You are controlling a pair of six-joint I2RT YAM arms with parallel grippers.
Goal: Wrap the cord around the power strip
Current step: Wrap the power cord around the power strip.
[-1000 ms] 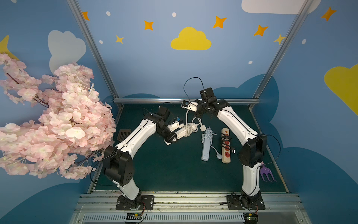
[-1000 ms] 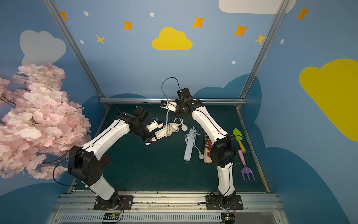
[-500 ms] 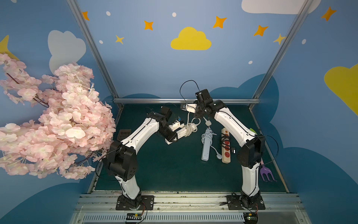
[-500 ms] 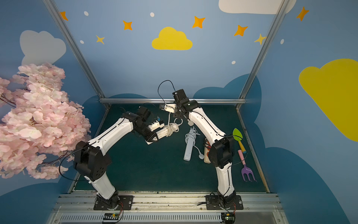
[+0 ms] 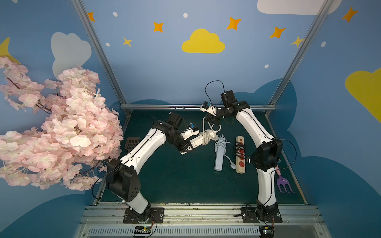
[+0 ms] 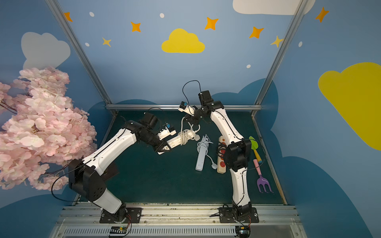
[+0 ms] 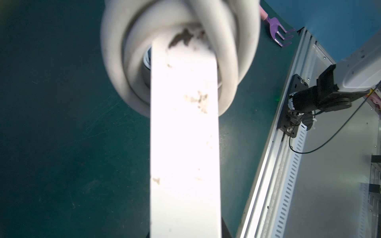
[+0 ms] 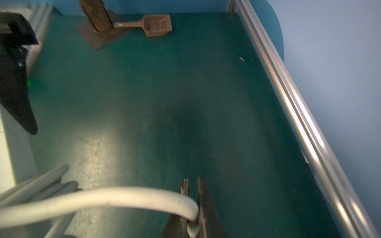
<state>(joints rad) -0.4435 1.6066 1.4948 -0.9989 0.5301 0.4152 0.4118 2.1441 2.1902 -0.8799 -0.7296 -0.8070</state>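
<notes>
My left gripper (image 5: 188, 147) is shut on one end of the white power strip (image 5: 197, 141), holding it above the green mat and pointing it toward the right arm. Several turns of the white cord (image 5: 207, 136) lie wound around the strip's middle. In the left wrist view the power strip (image 7: 183, 144) fills the centre and hides my jaws, with the cord (image 7: 115, 68) looped round it. Behind the strip, my right gripper (image 5: 213, 122) is shut on the cord's free length. In the right wrist view the cord (image 8: 123, 197) runs in between the fingers of the right gripper (image 8: 193, 182).
A light blue power strip (image 5: 219, 159) with bundled cord and a wooden power strip (image 5: 240, 162) lie on the mat beside the right arm. A purple rake (image 5: 284, 183) and green trowel (image 6: 253, 142) lie at the right edge. A brown scoop (image 5: 132, 142) and blossom tree (image 5: 51, 134) stand left.
My right gripper swung left with the cord, then back to the right behind the strip. My left arm shifted the strip slightly to the right.
</notes>
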